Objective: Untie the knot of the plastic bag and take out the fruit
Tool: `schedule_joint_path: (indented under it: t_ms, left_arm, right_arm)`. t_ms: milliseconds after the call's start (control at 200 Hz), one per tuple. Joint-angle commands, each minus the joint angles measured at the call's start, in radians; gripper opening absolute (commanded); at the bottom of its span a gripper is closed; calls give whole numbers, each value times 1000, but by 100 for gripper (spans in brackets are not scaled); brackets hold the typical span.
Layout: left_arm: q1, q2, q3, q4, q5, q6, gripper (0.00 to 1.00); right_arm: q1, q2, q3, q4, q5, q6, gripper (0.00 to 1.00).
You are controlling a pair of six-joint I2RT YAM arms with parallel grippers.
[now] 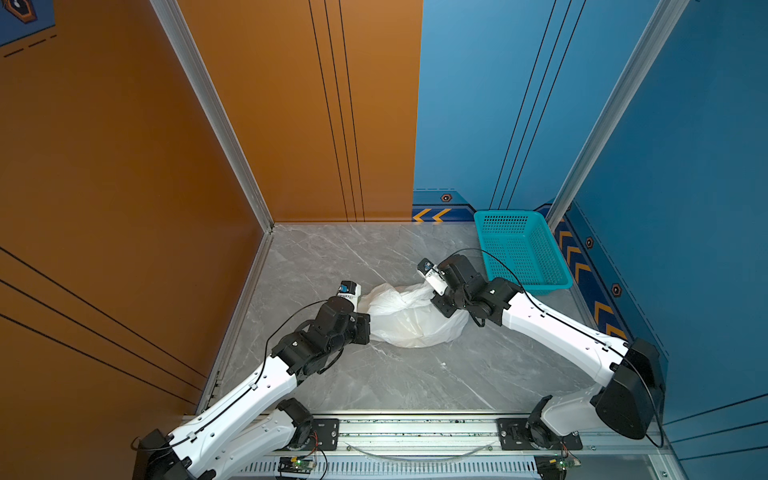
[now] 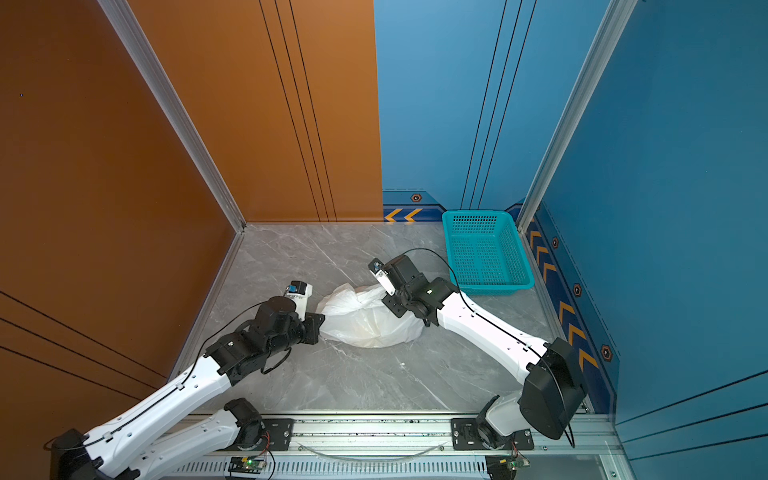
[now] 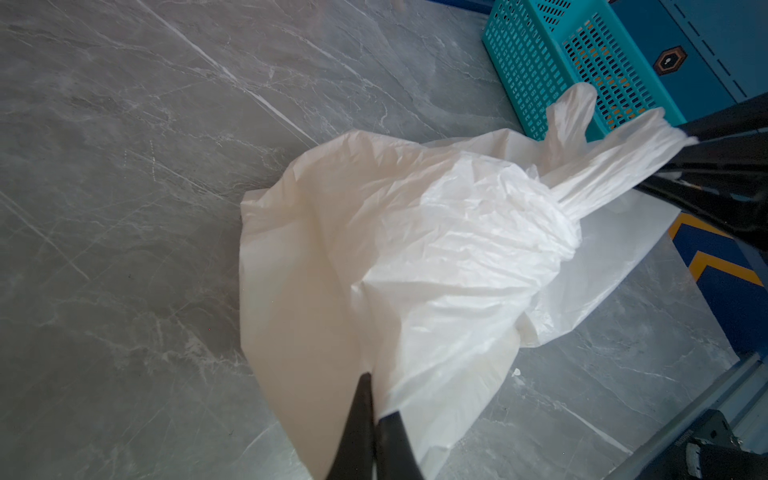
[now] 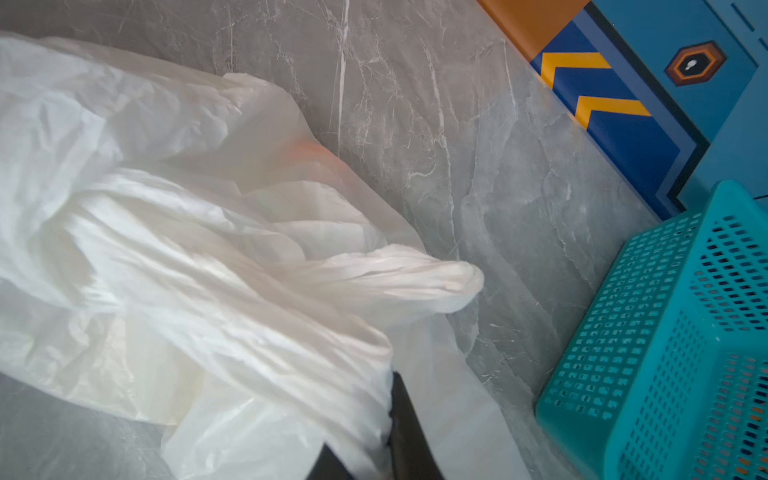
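White plastic bag [image 1: 409,316], left claw [image 3: 376,399] pinching it, right claw [image 4: 365,415] clamped on it too

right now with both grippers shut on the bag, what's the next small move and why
Probably pull the right gripper slightly away from the left gripper, with the left as anchor. Both are shut on the bag: the left on its body, the right on the twisted strand coming out of the knot, which looks still tied. That tension may loosen it.

White plastic bag [image 1: 409,322] on the table [image 1: 332,257] between left tool [image 1: 365,306] and right tool [image 1: 428,288] — teal basket [image 1: 509,213] (perforated) beyond.
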State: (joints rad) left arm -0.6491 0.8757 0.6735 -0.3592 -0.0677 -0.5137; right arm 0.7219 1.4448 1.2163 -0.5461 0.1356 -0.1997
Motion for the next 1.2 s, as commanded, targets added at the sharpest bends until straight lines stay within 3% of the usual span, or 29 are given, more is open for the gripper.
schedule_joint_path:
  t_ms: [0, 426, 556, 661, 836, 1192]
  left_arm:
    - [-1, -27, -15, -34, -30, 4, 0]
    - [29, -23, -78, -52, -49, -19, 0]
    - [29, -22, -72, -52, -47, -25, 0]
    - [-18, -28, -11, -58, -88, 5, 52]
    - [-156, 41, 162, -87, -244, 68, 98]
    - [-252, 325, 341, 74, -203, 165, 98]
  right_arm:
    - [-62, -61, -4, 14, 0, 17, 0]
    - [-321, -214, -107, -2, -235, 211, 0]
    - [-336, -224, -118, -2, -289, 247, 0]
    - [-303, -234, -114, 0, -320, 263, 0]
    - [-243, -265, -98, 6, -366, 293, 0]
    - [-185, -335, -93, 20, -397, 368, 0]
